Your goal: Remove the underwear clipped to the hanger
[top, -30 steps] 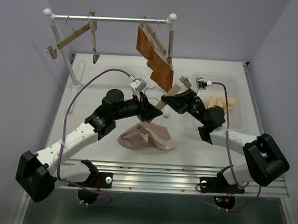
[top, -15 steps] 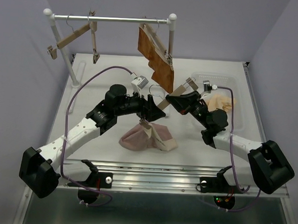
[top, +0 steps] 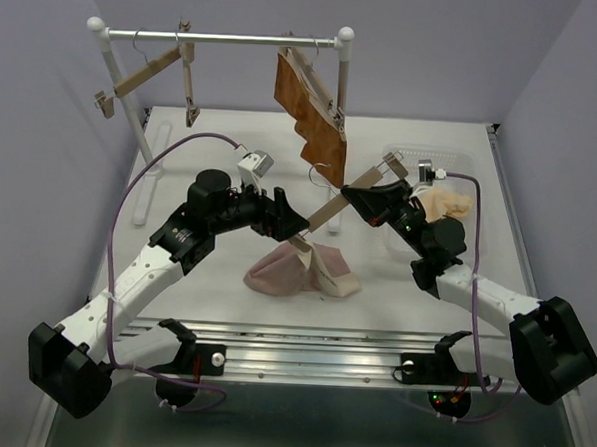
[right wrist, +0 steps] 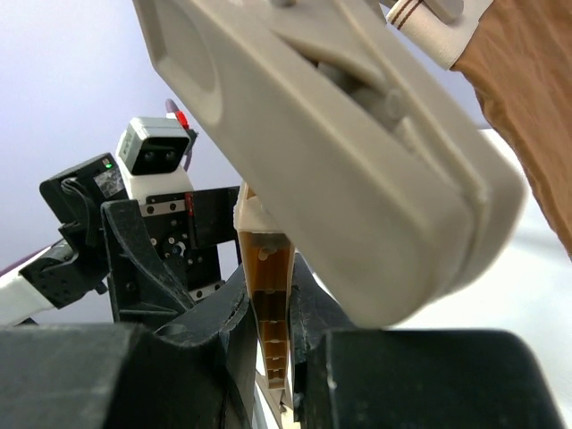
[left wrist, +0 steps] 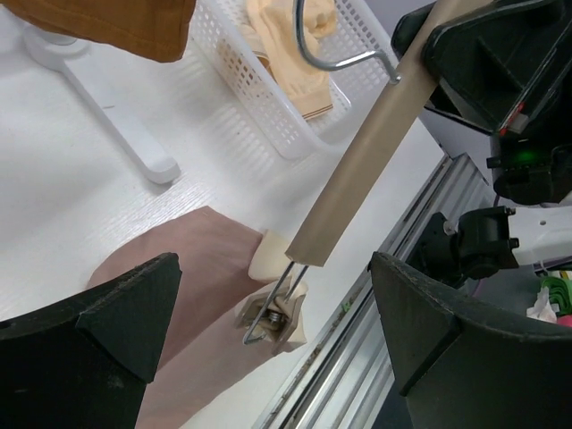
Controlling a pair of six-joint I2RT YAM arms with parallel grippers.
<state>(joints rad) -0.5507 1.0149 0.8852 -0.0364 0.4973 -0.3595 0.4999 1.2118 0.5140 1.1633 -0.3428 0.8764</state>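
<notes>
White table (top: 374, 308) under pink briefs (top: 281, 275), mesh basket (top: 452, 154), rack foot (left wrist: 116, 125)

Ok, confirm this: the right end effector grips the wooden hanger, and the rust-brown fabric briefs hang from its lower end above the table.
Wrong briefs. The right end effector grips the wooden hanger, and the dusty pink fabric briefs hang from its lower end above the white table; the top external view shows it.

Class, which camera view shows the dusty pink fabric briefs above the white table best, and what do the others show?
Top external: the dusty pink fabric briefs hang nearly whole, crumpled, from the lower end of the tan wooden hanger. Left wrist shows only part of them. Right wrist shows none.
</notes>
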